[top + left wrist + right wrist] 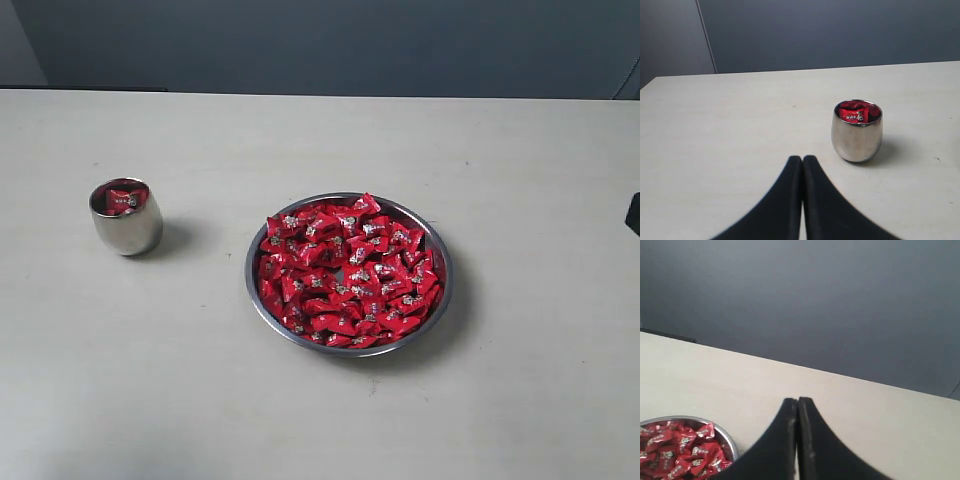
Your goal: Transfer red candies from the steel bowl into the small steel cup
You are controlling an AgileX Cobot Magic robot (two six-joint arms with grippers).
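The steel bowl [439,262] sits right of the table's middle, heaped with red candies [347,270]. The small steel cup [125,225] stands upright to its left with red candy [123,200] inside. In the left wrist view the cup [856,135] stands a short way beyond my left gripper [802,159], which is shut and holds nothing. My right gripper [797,401] is shut and empty too, with the bowl's rim [726,436] and candies [680,450] beside it. Only a dark sliver of the right arm [633,213] shows at the exterior view's right edge.
The pale table [320,420] runs back to a dark grey wall [320,40]. Nothing else stands on it besides the cup and the bowl.
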